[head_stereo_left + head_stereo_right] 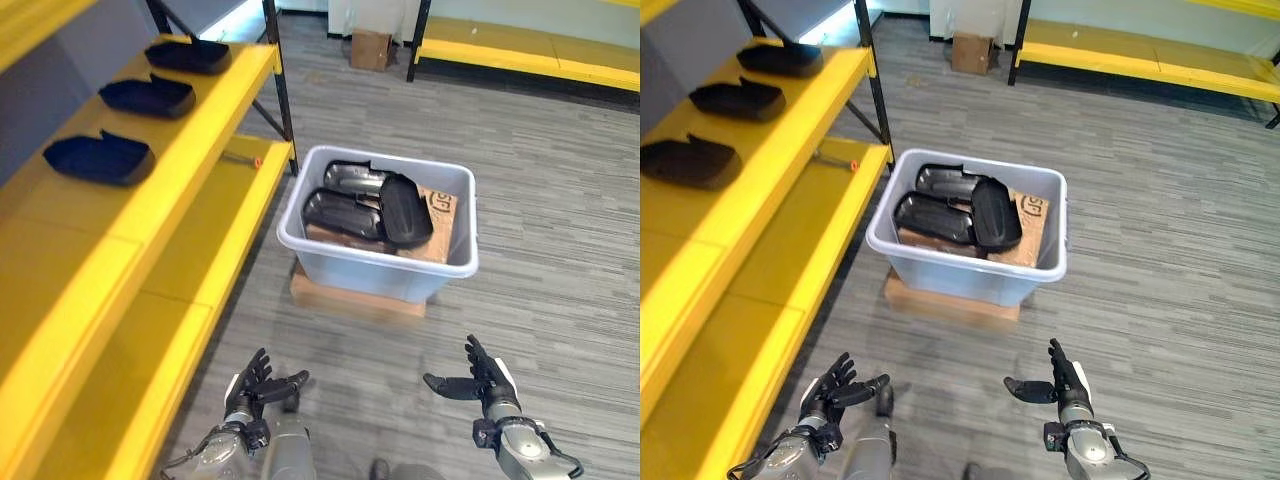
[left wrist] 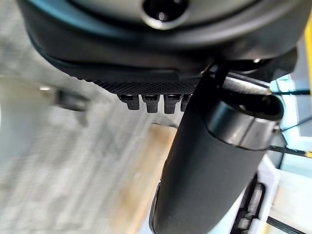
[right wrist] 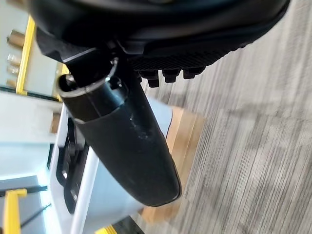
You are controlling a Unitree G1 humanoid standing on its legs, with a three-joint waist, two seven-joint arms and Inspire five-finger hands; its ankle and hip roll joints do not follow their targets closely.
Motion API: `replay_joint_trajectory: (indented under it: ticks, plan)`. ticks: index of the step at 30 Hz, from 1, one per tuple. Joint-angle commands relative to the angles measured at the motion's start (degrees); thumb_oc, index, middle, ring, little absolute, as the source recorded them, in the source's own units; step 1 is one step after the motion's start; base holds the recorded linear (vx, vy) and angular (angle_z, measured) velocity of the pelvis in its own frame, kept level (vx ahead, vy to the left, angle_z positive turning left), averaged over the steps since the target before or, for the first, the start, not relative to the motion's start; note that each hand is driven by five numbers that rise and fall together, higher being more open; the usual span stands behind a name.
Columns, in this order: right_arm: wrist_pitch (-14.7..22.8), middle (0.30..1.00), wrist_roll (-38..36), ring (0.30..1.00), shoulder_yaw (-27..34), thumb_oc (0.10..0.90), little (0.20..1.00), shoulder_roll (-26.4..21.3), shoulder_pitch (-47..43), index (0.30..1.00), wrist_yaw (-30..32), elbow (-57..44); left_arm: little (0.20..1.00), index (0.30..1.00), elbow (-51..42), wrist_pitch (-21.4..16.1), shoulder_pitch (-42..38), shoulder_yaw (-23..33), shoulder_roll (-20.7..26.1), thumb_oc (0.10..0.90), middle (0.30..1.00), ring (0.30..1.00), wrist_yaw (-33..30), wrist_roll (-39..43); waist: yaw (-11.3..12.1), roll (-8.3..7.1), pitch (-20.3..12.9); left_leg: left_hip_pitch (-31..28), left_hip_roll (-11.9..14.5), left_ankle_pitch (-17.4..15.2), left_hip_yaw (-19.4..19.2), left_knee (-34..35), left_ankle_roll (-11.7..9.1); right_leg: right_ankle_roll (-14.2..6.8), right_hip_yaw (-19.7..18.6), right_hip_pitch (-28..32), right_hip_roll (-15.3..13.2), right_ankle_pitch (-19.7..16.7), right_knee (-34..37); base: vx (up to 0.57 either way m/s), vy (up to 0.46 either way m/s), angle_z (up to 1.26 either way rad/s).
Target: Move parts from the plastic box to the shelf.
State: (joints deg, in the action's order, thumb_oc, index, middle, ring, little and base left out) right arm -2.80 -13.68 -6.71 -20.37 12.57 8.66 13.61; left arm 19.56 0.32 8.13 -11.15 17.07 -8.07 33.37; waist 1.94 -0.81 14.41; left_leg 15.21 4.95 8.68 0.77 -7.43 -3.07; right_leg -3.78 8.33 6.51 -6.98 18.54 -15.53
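Black parts fill the plastic box, well beyond both hands' relaxed, empty fingers.

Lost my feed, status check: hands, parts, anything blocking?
Left robot hand and right robot hand open, empty, short of the box. Parts in box; three on shelf. Nothing in the way.

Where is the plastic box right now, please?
In the left eye view the plastic box sits on a wooden board on the floor, just right of the yellow shelf and ahead of both open hands.
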Motion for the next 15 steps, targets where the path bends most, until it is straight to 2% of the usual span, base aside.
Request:
replay_joint_trajectory:
  ticks: [1, 5, 6, 7, 8, 9, 10, 11, 13, 14, 15]
  plan:
    - [4.51, 1.0, 0.52, 1.0, 1.4, 0.9, 1.0, -1.3, -3.17, 1.0, -0.52, -6.32, 1.0, 1.0, -7.75, -4.1, -0.86, 1.45, 2.67, 0.9, 1.0, 1.0, 0.89, -0.48, 1.38, -0.24, -1.97, 5.21, 3.34, -4.7, -0.36, -7.24, -1.36, -2.8, -0.73, 2.65, -3.56, -5.31, 4.73, 0.18, 0.167, 0.22]
    - [4.42, 1.0, 0.75, 1.0, 0.74, 0.9, 1.0, -0.31, -3.81, 1.0, -0.83, -6.37, 1.0, 1.0, -8.25, -3.98, -1.13, 1.3, 3.28, 0.9, 1.0, 1.0, 0.58, -0.6, 1.44, -0.74, -3.15, 5.61, 0.47, -10.03, -1.88, -12.12, 0.93, -4.4, -1.18, 2.04, -6.73, -9.41, 3.34, 0.27, 0.253, 0.01]
    - [4.52, 1.0, 1.29, 1.0, 0.56, 0.9, 1.0, 0.06, -4.01, 1.0, -0.8, -6.3, 1.0, 1.0, -8.27, -3.81, -1.15, 1.43, 3.59, 0.9, 1.0, 1.0, 0.39, -0.72, 1.32, -0.86, -3.16, 4.3, -0.85, -12.11, -2.58, -12.29, 2.4, -4.48, -2.34, 0.14, -7.83, -14.59, -0.91, 0.2, 0.227, -0.02]
    - [4.52, 1.0, 1.29, 1.0, 0.57, 0.9, 1.0, 0.05, -4.02, 1.0, -0.8, -6.3, 1.0, 1.0, -8.27, -3.81, -1.16, 1.43, 3.58, 0.9, 1.0, 1.0, 0.39, -0.72, 1.35, -0.82, -3.3, 4.38, -0.81, -11.9, -2.6, -12.06, 2.4, -4.47, -2.38, -0.03, -7.78, -14.74, -0.82, 0.26, 0.331, -0.03]
    - [4.61, 1.0, 2.27, 1.0, 0.02, 0.9, 1.0, 0.04, -4.59, 1.0, -0.77, -6.21, 1.0, 1.0, -8.32, -3.91, -0.75, 1.77, 4.08, 0.9, 1.0, 1.0, 0.26, -0.68, 0.71, -0.12, -3.07, 1.3, -2.18, -13.0, -3.58, -10.48, 3.99, -4.54, -3.86, -3.71, -8.18, -21.6, -6.74, 0.2, 0.27, -0.02]
    - [4.56, 1.0, 2.5, 1.0, -0.07, 0.9, 1.0, 0.21, -4.48, 1.0, -0.96, -6.41, 1.0, 1.0, -8.62, -3.9, -0.44, 1.98, 4.39, 0.9, 1.0, 1.0, 0.34, -0.63, 0.54, 0.42, -2.92, -0.63, -3.09, -13.31, -4.06, -9.21, 4.9, -4.3, -3.73, -5.03, -8.57, -24.0, -9.55, 0.2, 0.27, -0.1]
    - [4.56, 1.0, 2.5, 1.0, -0.07, 0.9, 1.0, 0.2, -4.48, 1.0, -0.96, -6.41, 1.0, 1.0, -8.63, -3.89, -0.44, 1.98, 4.38, 0.9, 1.0, 1.0, 0.34, -0.63, 0.58, 0.46, -3.04, -0.6, -3.04, -13.09, -4.08, -8.94, 4.9, -4.28, -3.76, -5.17, -8.51, -24.16, -9.43, 0.21, 0.336, -0.1]
    - [4.75, 1.0, 2.78, 1.0, -0.08, 0.9, 1.0, 0.45, -4.24, 1.0, -1.07, -6.88, 1.0, 1.0, -9.36, -3.85, 0.31, 2.33, 4.92, 0.9, 1.0, 1.0, 0.63, -1.14, -0.13, 2.27, -2.04, -4.08, -4.34, -13.69, -4.82, -6.67, 6.5, -3.93, -1.96, -8.25, -9.64, -28.19, -16.74, 0.19, 0.334, -0.09]
    - [4.68, 1.0, 2.89, 1.0, -0.09, 0.9, 1.0, 0.78, -3.76, 1.0, -1.3, -6.77, 1.0, 1.0, -9.52, -3.63, 0.68, 2.57, 4.87, 0.9, 1.0, 1.0, 1.0, -1.6, -1.15, 3.73, -0.75, -8.02, -4.8, -14.46, -5.63, -4.58, 7.18, -3.5, 0.96, -12.26, -9.72, -24.66, -22.14, 0.24, 0.343, 0.03]
    - [4.74, 1.0, 2.62, 1.0, 0.01, 0.9, 1.0, 0.72, -3.63, 1.0, -1.48, -6.68, 1.0, 1.0, -9.34, -3.54, 0.62, 2.54, 4.78, 0.9, 1.0, 1.0, 1.21, -1.82, -2.09, 4.15, -0.36, -9.29, -5.13, -14.57, -5.2, -4.11, 7.15, -3.22, 0.44, -14.65, -7.92, -22.62, -22.5, 0.15, 0.152, 0.01]
    - [4.74, 1.0, 2.62, 1.0, 0.02, 0.9, 1.0, 0.7, -3.65, 1.0, -1.48, -6.68, 1.0, 1.0, -9.33, -3.55, 0.6, 2.55, 4.76, 0.9, 1.0, 1.0, 1.22, -1.83, -2.09, 4.24, -0.48, -9.18, -5.03, -14.45, -5.17, -4.0, 7.12, -3.15, 0.51, -14.74, -7.82, -22.75, -22.36, 0.21, 0.114, 0.0]
